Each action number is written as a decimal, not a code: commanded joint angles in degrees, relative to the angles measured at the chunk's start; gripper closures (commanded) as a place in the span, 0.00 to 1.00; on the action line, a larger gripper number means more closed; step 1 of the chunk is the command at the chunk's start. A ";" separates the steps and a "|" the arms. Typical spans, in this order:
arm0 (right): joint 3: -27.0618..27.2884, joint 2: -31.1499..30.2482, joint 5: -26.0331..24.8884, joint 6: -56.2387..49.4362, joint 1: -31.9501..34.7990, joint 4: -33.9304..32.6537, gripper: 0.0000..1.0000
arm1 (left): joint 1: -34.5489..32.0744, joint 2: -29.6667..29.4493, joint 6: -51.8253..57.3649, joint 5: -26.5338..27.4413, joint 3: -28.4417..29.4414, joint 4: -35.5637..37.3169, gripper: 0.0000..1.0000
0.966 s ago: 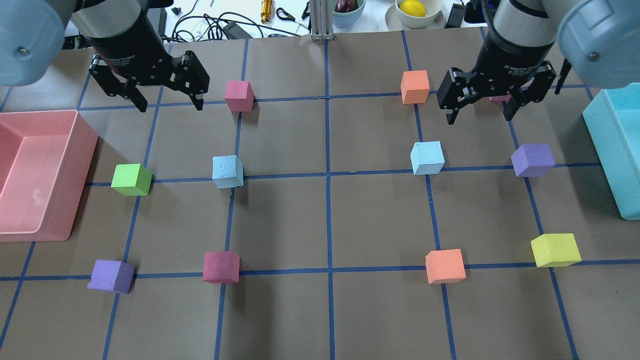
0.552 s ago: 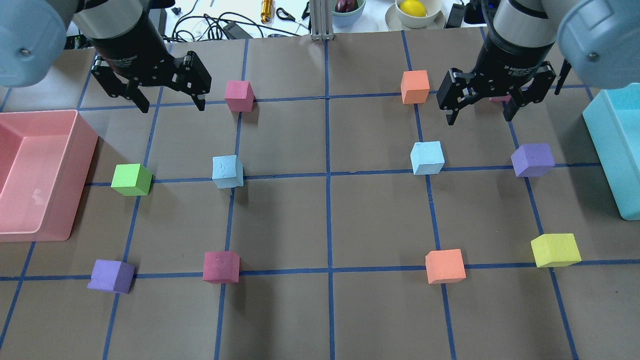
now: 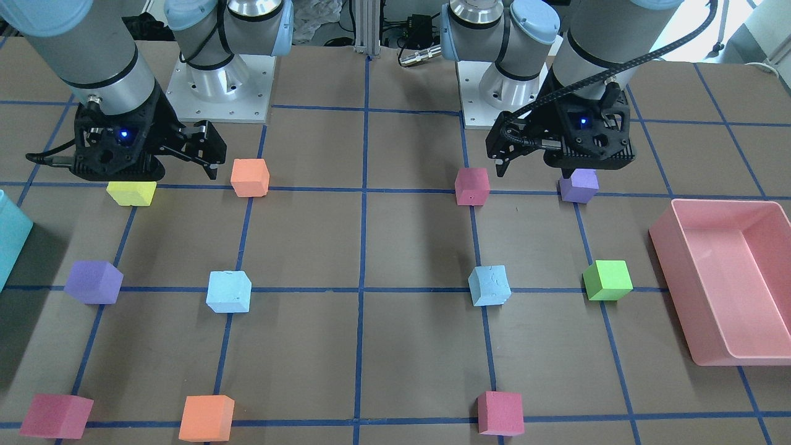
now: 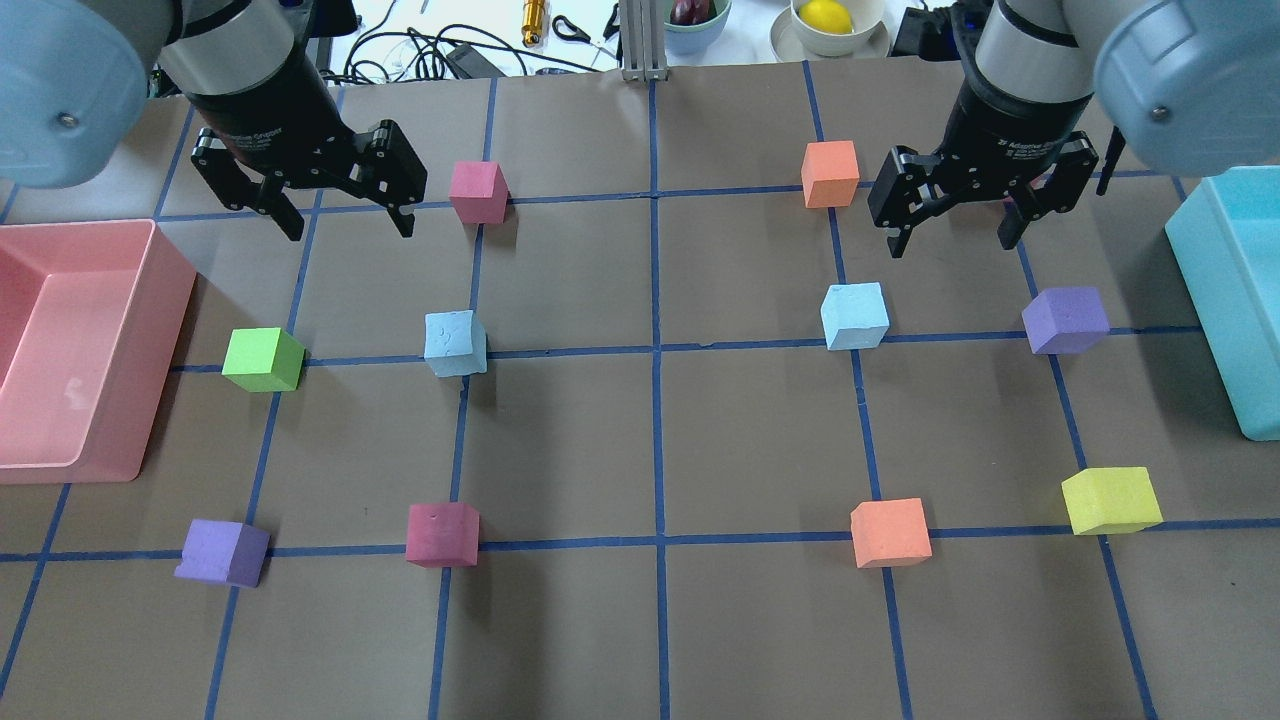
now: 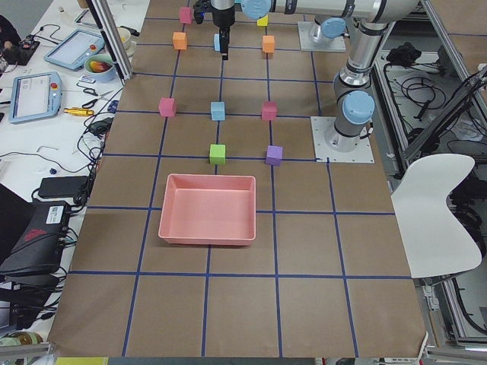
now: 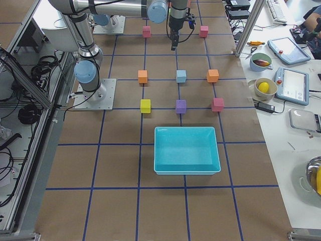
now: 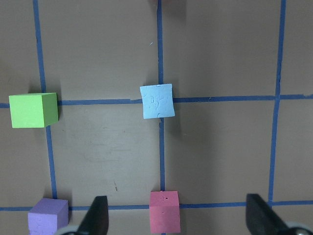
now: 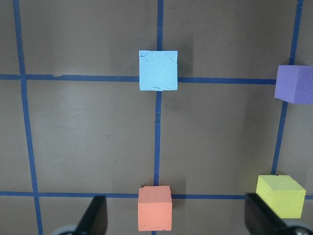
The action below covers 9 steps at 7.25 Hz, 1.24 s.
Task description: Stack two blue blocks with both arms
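Currently the two task cubes rest on the brown paper-covered tabletop [image 4: 760, 440] with its blue tape grid, well apart from each other. The left pale sky-blue foam cube [image 4: 455, 343] sits at a grid crossing in the robot's left half, turned slightly off the lines, with a lime-green foam cube [image 4: 262, 359] further out toward the pink plastic bin [image 4: 165, 300]. The right pale sky-blue foam cube [image 4: 854, 315] sits at the matching crossing in the right half, with a purple foam cube [image 4: 1065, 319] further out toward the large teal plastic bin [image 4: 1230, 300].

The black two-finger left gripper [image 4: 348, 225] hangs well above the tabletop, touching nothing — its fingers [image 7: 98, 215] are spread wide and empty, and its wrist view shows the left blue cube ahead, roughly in line with the gap. The black two-finger right gripper [image 4: 950, 240] hangs likewise, fingers [image 8: 95, 215] wide apart and holding nothing, the right blue cube ahead of the gap.
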 commanded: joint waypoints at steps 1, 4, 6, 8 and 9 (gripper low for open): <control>0.05 4.59 0.66 0.33 -0.29 -1.30 0.00 | 0.01 0.00 0.12 0.02 -0.05 0.22 0.00; 0.05 14.78 1.10 0.16 -0.21 -16.14 0.00 | 0.19 -0.09 0.20 0.02 -0.05 0.40 0.00; 0.31 17.95 1.10 0.24 -0.21 -16.69 0.00 | 0.19 -0.09 0.20 0.02 -0.05 0.92 0.00; 1.19 20.77 1.02 0.07 0.06 -20.53 0.00 | 0.36 -0.09 0.55 0.02 -0.05 1.37 0.00; 1.63 21.57 1.02 -0.19 -0.03 -21.25 0.00 | 0.54 -0.09 0.64 0.02 -0.05 1.37 0.00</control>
